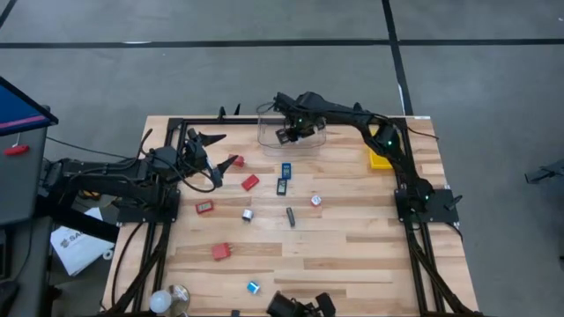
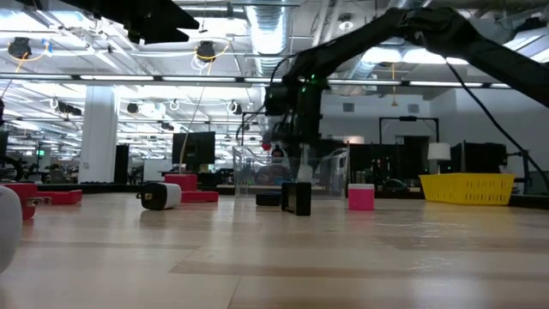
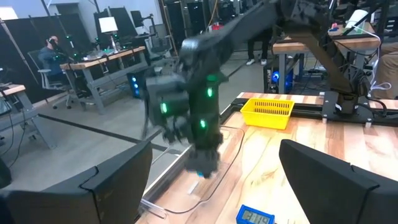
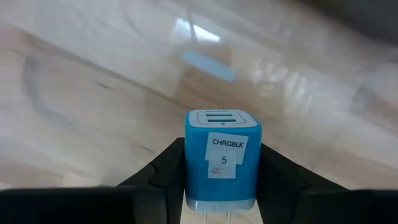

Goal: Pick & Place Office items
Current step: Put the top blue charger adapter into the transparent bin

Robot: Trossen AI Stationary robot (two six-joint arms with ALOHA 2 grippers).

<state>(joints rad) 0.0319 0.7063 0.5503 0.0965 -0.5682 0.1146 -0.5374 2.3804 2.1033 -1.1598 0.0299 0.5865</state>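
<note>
Step in hand: carrying stage; the right gripper (image 1: 292,132) hangs over the clear tub (image 1: 267,132) at the table's far edge.
Held item: a blue charger block (image 4: 222,158) labelled CHRGBLK, clamped between the right fingers (image 4: 163,168).
Left gripper (image 1: 204,150): jaws spread wide, empty, waiting near the left edge.
Remaining items: red blocks (image 1: 250,182), flat blue rectangles (image 1: 286,170) and a dark stick (image 1: 290,216) lie scattered on the table (image 1: 352,255).
Next move, judged: lower into the tub, then release; the tub's wall must be cleared.
</note>
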